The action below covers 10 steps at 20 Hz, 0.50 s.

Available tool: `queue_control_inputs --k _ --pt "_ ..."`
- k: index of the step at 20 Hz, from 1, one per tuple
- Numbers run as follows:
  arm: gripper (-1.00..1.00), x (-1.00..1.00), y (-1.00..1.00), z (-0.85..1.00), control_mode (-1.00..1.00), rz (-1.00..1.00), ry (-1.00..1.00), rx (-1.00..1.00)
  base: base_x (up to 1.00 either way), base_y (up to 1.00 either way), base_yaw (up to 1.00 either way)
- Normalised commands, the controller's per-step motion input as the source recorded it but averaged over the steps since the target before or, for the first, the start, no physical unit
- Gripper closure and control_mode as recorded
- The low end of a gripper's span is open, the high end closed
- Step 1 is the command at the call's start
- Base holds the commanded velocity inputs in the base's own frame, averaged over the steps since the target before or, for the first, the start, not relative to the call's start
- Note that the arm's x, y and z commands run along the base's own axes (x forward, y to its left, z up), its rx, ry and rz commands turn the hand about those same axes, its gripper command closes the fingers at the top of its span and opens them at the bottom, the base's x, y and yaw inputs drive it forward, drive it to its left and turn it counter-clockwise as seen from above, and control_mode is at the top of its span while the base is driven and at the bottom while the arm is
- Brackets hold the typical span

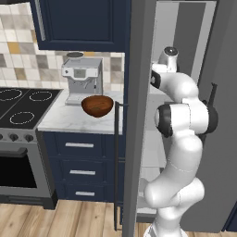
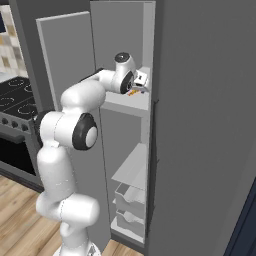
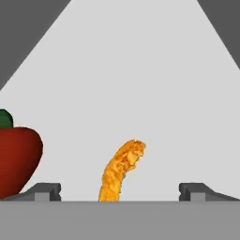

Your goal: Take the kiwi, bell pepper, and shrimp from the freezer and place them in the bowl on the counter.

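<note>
In the hand view the orange curved shrimp (image 3: pixel 122 171) lies on the white freezer shelf (image 3: pixel 140 84), right between my two wide-apart fingertips. My gripper (image 3: pixel 120 192) is open around it without touching. A glossy red bell pepper (image 3: pixel 16 159) with a green stem sits just left of the left fingertip. From the right base view my hand (image 2: pixel 137 82) reaches into the upper shelf of the freezer (image 2: pixel 130 150), with an orange speck of shrimp (image 2: pixel 132 92) under it. The reddish-brown bowl (image 1: pixel 97 105) rests on the white counter (image 1: pixel 69 118). The kiwi is out of view.
The freezer door (image 1: pixel 136 115) stands open between the counter and my arm, its dark handle (image 1: pixel 116 166) facing the counter. A coffee machine (image 1: pixel 83 81) stands behind the bowl. The black stovetop (image 1: pixel 23 106) lies left of the counter. Lower freezer drawers (image 2: pixel 129 205) sit below.
</note>
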Motion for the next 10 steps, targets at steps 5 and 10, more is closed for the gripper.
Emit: queue_control_inputs --k 5,10 --pt "-1.0 0.37 -0.01 -0.13 -1.0 0.0 0.0 -0.01 0.0 0.0 0.0" --pt "-1.0 0.11 0.0 -0.4 -1.0 0.0 0.1 -0.01 0.0 0.0 0.0"
